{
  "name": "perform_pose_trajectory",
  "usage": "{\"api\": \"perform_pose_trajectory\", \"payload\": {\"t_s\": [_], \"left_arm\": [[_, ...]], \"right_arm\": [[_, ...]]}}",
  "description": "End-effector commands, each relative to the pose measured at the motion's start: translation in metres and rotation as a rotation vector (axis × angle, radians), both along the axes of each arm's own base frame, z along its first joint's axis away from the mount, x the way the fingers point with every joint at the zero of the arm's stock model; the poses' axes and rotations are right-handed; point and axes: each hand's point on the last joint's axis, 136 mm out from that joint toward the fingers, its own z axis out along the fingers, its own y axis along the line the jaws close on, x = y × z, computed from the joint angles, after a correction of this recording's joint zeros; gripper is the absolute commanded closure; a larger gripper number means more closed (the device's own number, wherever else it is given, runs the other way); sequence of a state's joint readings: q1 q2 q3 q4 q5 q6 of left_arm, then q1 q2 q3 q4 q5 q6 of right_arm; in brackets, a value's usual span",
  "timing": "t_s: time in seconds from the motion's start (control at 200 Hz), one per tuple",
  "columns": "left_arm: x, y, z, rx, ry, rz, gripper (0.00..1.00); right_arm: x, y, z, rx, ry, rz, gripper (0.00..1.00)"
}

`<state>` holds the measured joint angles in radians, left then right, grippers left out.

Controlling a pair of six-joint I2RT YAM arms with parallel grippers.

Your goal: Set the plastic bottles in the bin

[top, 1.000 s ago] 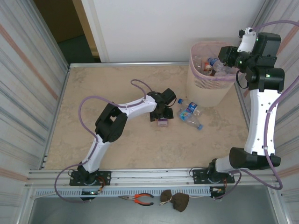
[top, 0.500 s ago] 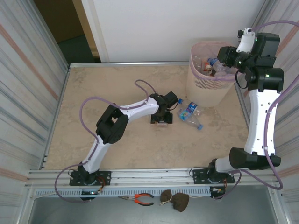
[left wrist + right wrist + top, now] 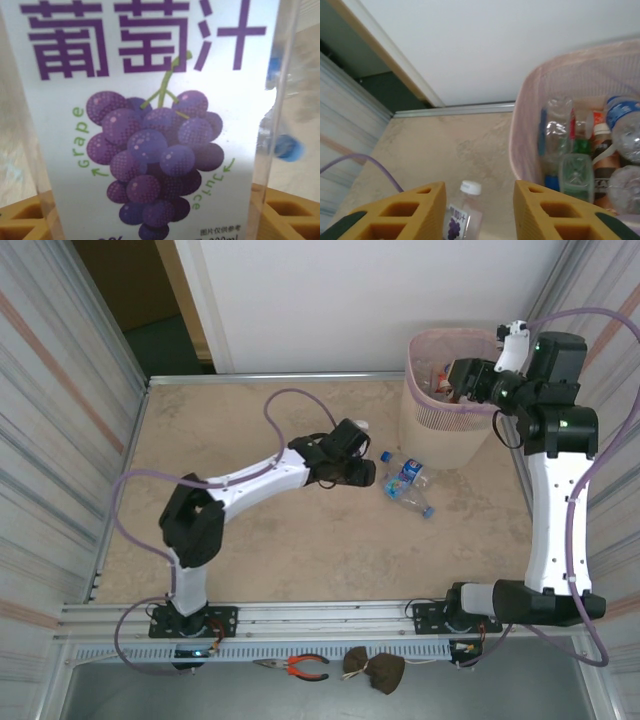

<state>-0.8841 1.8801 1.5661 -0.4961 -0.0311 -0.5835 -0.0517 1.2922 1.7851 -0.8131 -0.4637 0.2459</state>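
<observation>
Grape juice bottle (image 3: 150, 125), white cap: pinched upright between the fingers of the left gripper (image 3: 350, 462) at mid-table, left of the bin (image 3: 430, 425), likely for carrying across. Right gripper (image 3: 463, 375): jaws apart, empty, over the bin's mouth at far right, where anything let go would fall in. Two loose bottles (image 3: 406, 483): lying on the table (image 3: 250, 560) just near-left of the bin, awaiting pickup. Several bottles (image 3: 555, 140): already inside
</observation>
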Motion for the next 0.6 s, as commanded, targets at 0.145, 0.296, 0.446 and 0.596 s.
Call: {"api": "perform_pose_trajectory", "payload": {"t_s": [0.145,0.296,0.446,0.596], "left_arm": [[-0.001,-0.026,0.102,-0.246,-0.384,-0.231,0.42],[-0.010,-0.033,0.134,-0.312,-0.500,-0.330,0.44],[-0.013,-0.039,0.158,-0.353,-0.570,-0.376,0.45],[-0.017,-0.045,0.177,-0.400,-0.610,-0.414,0.45]], "right_arm": [[-0.021,0.032,0.003,0.095,-0.010,0.120,0.51],[-0.025,0.050,-0.012,0.109,0.036,0.183,0.44],[-0.026,0.066,-0.030,0.119,0.097,0.240,0.36],[-0.024,0.074,-0.044,0.116,0.141,0.267,0.34]]}}
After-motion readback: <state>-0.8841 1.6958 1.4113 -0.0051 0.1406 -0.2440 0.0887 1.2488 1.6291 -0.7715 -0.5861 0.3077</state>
